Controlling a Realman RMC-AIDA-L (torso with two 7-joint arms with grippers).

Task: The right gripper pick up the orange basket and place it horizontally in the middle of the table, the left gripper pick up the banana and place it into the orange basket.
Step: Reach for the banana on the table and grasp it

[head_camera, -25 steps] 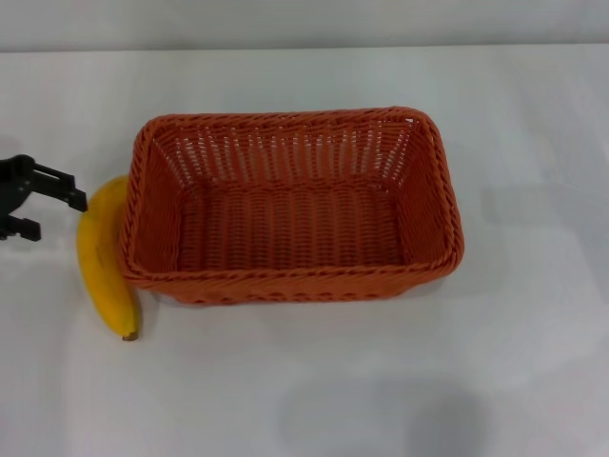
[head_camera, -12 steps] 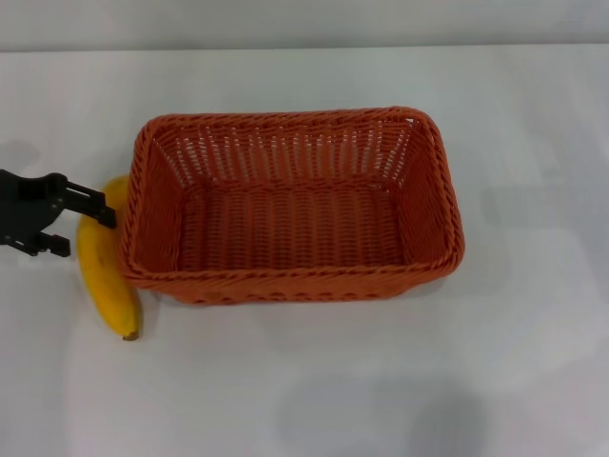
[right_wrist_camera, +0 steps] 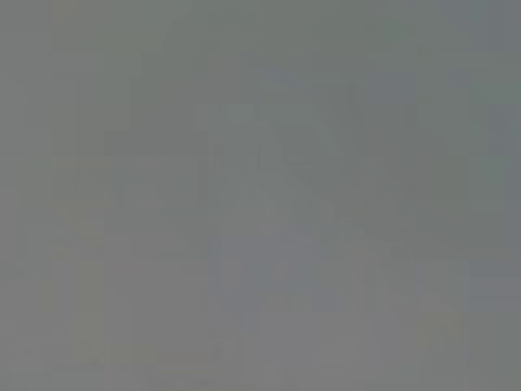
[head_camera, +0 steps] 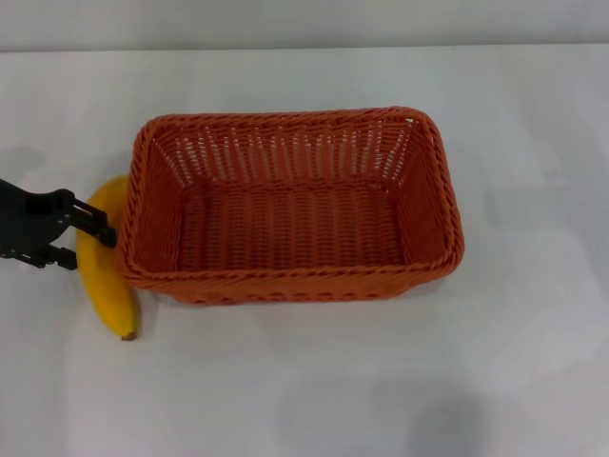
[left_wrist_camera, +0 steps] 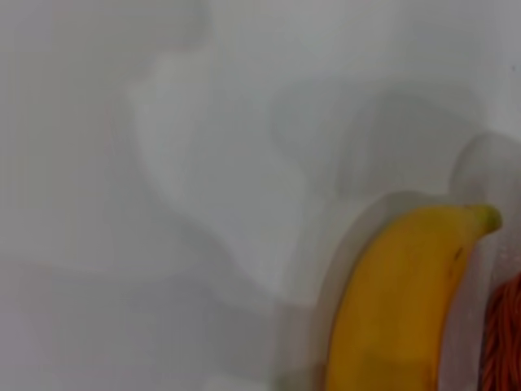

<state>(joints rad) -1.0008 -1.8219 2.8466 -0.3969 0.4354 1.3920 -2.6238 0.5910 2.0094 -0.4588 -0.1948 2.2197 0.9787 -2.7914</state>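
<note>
The orange basket (head_camera: 285, 281) lies lengthwise across the middle of the white table (head_camera: 304, 390), with nothing inside it. The yellow banana (head_camera: 107, 286) lies on the table against the basket's left end. My left gripper (head_camera: 90, 246) comes in from the left edge and stands open over the banana's upper half; one finger crosses above the fruit, the other is on its outer side. In the left wrist view the banana (left_wrist_camera: 399, 309) shows close up beside a strip of the basket (left_wrist_camera: 505, 342). My right gripper is out of view; its wrist view is plain grey.
The table's far edge (head_camera: 304, 48) runs along the top of the head view. Bare white surface lies in front of and to the right of the basket.
My left gripper has moved right, from beside the banana to over its upper half. Basket and banana have not moved.
</note>
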